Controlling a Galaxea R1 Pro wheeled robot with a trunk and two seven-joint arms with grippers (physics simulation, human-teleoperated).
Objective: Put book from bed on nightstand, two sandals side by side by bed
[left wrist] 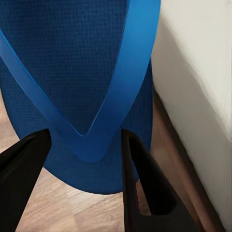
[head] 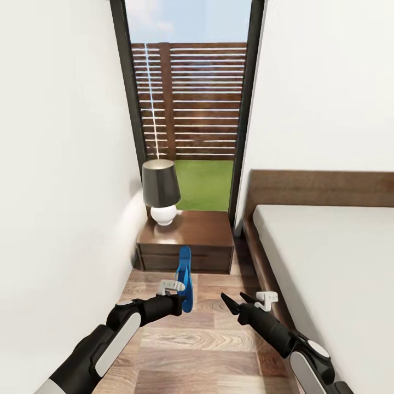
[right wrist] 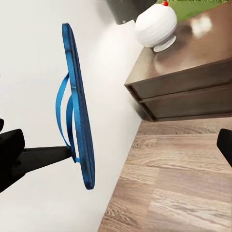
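Note:
One bright blue sandal [head: 185, 276] hangs on edge above the wood floor, in front of the nightstand [head: 189, 243]. My left gripper [head: 182, 302] is shut on it. In the left wrist view the two black fingers [left wrist: 145, 188] flank the V of the sandal's strap [left wrist: 84, 137] over its sole [left wrist: 63, 63]. The right wrist view shows the same sandal [right wrist: 79, 121] edge-on beside the nightstand [right wrist: 193, 82]. My right gripper [head: 238, 301] is open and empty, low beside the bed [head: 334, 262]. The book and the other sandal are out of view.
A lamp [head: 161, 191] with a dark shade and white base stands on the nightstand's left half. The white wall [head: 54, 191] closes the left side, and the bed's dark frame [head: 261, 262] the right. Behind is a tall window [head: 191, 109]. Between them runs a narrow strip of floor [head: 202, 339].

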